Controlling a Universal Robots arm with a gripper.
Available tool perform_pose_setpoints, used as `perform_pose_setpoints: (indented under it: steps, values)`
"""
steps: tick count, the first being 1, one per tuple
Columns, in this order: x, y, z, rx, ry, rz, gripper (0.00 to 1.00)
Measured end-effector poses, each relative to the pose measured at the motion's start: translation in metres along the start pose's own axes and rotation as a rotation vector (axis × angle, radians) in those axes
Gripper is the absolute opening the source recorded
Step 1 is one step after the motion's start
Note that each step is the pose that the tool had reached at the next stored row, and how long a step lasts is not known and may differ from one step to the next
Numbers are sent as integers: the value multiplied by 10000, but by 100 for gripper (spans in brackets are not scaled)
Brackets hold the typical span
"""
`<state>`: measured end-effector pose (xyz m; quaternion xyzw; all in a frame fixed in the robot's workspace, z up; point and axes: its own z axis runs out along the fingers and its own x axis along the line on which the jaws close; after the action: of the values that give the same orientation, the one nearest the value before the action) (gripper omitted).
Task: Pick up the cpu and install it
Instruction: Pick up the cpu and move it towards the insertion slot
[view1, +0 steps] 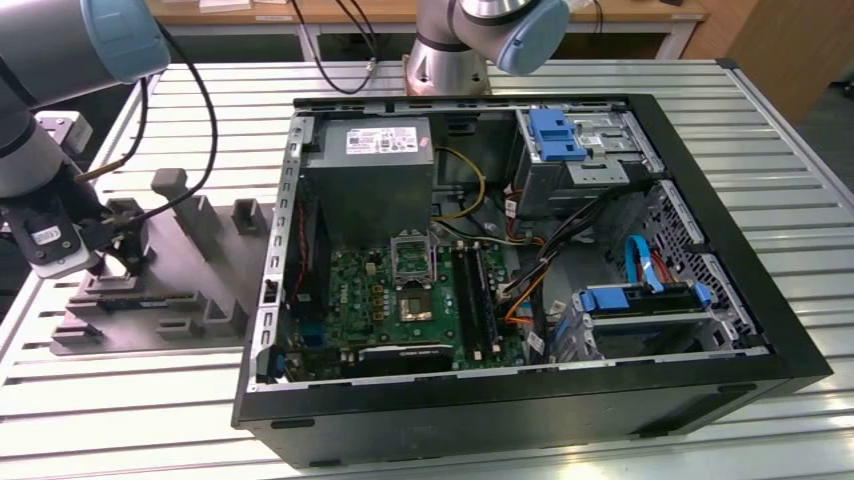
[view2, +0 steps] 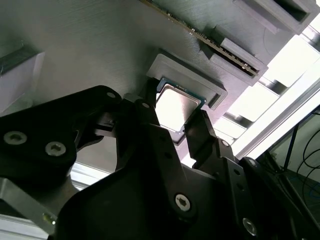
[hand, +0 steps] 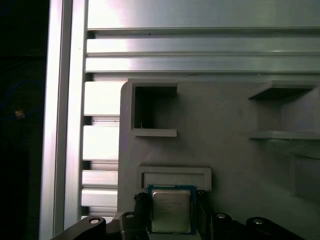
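Gripper (view1: 118, 252) low over grey fixture block (view1: 200, 285) at exterior view's left, beside open computer case (view1: 787, 350). In both wrist views, fingers (view2: 205, 140) pinch cpu (view2: 175, 106) (hand: 171, 210) by opposite edges, just beside block's raised pocket wall (hand: 175, 177).
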<state>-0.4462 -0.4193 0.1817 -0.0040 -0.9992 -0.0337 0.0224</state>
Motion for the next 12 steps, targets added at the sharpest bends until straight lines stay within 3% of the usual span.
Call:
perform_pose_setpoints:
  steps: [12]
  values:
    - [-2,1,-14,-1,-1,22,47]
